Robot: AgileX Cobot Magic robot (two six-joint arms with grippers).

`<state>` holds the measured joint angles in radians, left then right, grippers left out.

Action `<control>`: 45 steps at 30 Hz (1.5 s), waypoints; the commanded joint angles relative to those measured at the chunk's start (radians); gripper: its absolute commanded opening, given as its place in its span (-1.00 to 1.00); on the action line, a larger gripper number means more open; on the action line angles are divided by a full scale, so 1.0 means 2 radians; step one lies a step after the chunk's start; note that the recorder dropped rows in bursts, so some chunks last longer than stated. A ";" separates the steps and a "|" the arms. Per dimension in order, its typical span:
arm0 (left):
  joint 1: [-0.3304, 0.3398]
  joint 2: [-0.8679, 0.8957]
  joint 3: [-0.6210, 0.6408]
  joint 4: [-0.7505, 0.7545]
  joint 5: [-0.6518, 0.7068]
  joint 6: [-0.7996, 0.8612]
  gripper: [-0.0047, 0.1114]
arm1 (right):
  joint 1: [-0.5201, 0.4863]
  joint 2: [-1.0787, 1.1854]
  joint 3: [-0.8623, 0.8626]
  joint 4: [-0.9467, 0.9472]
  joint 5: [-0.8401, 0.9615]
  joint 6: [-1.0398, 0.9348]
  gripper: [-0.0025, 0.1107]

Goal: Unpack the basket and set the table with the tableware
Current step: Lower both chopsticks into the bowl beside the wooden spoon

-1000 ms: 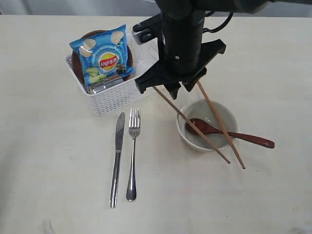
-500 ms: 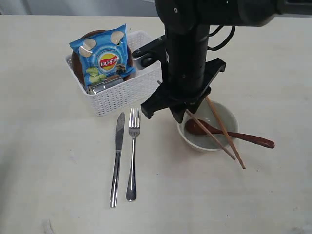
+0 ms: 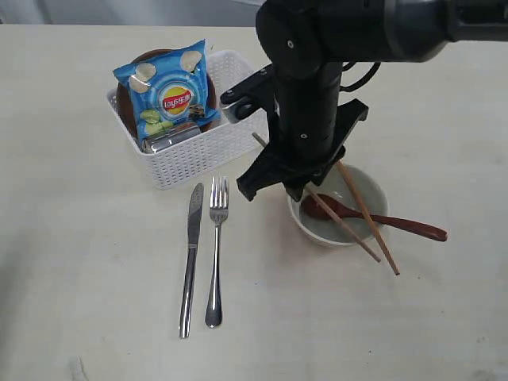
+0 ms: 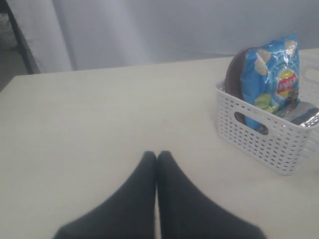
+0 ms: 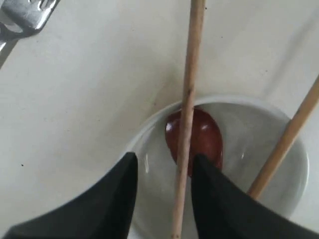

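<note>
My right gripper [image 5: 164,159] hangs low over the off-white bowl [image 3: 375,193], open. One wooden chopstick [image 5: 188,99] runs between its jaws, close to one finger and with a gap to the other. The second chopstick [image 5: 289,139] lies outside the jaws. Both chopsticks [image 3: 367,214] lean across the bowl's rim [image 5: 269,107] with their far tips sticking out past it. The red-brown spoon [image 3: 397,222] rests in the bowl, with its handle sticking out. Knife [image 3: 190,262] and fork [image 3: 216,254] lie side by side. My left gripper [image 4: 157,155] is shut and empty above bare table.
The white basket [image 3: 198,159] holds a blue chips bag [image 3: 167,95], a dark brown plate [image 4: 238,69] behind it and a steel cup [image 3: 171,136]. The right arm [image 3: 305,95] stands between basket and bowl. The fork's tines [image 5: 25,15] show near the right gripper.
The right arm has come down and toward the bowl. The chopsticks still lie at much the same slant across the bowl's rim. The left gripper has not moved.
</note>
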<state>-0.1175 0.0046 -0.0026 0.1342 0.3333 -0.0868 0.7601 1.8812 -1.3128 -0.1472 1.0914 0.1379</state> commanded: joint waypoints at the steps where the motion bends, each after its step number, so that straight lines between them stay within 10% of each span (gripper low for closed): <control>1: 0.002 -0.002 0.001 0.000 -0.004 0.001 -0.92 | -0.001 0.016 0.001 0.001 -0.006 -0.003 -0.34; 9: 0.002 -0.002 0.001 0.000 -0.004 0.001 -0.92 | -0.001 0.027 0.001 -0.017 -0.003 0.010 -0.37; 14: 0.002 -0.002 0.001 0.000 -0.004 0.001 -0.92 | -0.001 0.027 0.001 -0.018 0.009 0.010 -0.97; 45: 0.002 -0.002 0.001 0.000 -0.004 0.001 -0.92 | -0.038 -0.011 0.001 0.019 0.058 0.127 -0.96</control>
<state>-0.1175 0.0046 -0.0026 0.1342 0.3333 -0.0868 0.6910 1.8648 -1.3116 -0.1248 1.1974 0.3923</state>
